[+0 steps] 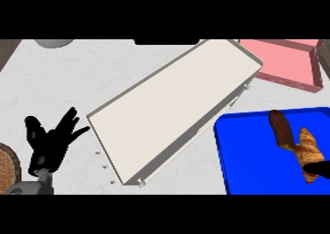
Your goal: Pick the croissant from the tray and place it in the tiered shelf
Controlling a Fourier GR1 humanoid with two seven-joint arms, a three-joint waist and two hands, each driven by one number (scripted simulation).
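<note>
Golden, flaky croissant (309,151) at lower right will likely crush easily; take it across its thick middle. Your right hand (320,170) is over it, mostly out of view; the left hand (51,141) rests open.

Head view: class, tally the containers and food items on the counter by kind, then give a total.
Blue tray: 1
Pink tray: 1
White tiered shelf: 1
Croissant: 1
Dark brown pastry: 1
Total: 5
</note>
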